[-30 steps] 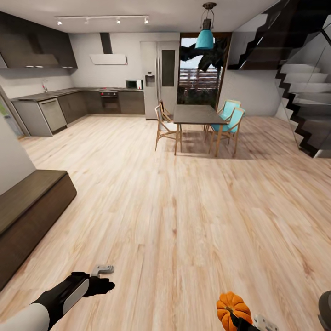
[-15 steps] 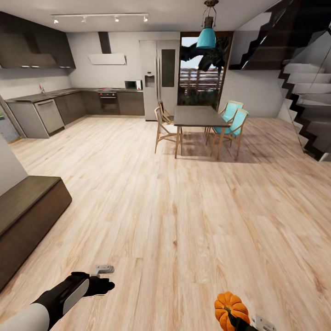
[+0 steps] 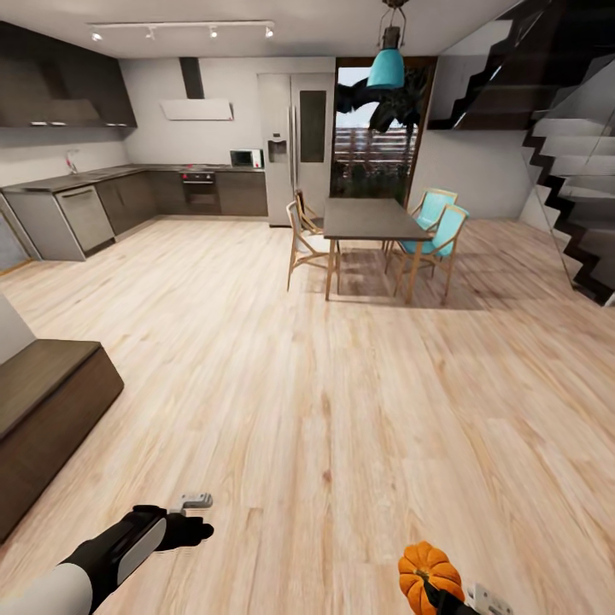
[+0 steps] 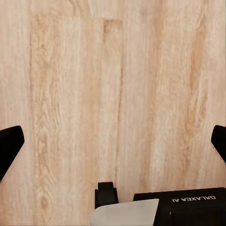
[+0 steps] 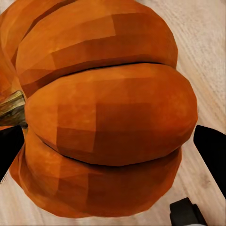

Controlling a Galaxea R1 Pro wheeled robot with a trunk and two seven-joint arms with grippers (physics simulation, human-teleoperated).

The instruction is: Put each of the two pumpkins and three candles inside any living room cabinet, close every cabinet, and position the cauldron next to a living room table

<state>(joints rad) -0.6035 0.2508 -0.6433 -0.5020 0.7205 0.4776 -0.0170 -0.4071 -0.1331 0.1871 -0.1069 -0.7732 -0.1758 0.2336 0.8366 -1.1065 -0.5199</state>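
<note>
Robot on the wooden floor point(image 3: 342, 410).
Right gripper point(image 5: 110, 141) grasps an orange pumpkin point(image 5: 103, 113); left gripper point(image 4: 113, 146) is spread apart, holding nothing.

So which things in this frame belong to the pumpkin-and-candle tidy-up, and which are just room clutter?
Part of the job:
- small ribbed orange pumpkin, held in the right gripper
- long low dark brown wooden cabinet, at the left edge

Just lying about:
- dark dining table with wooden chairs
- kitchen cupboards
- staircase
</note>
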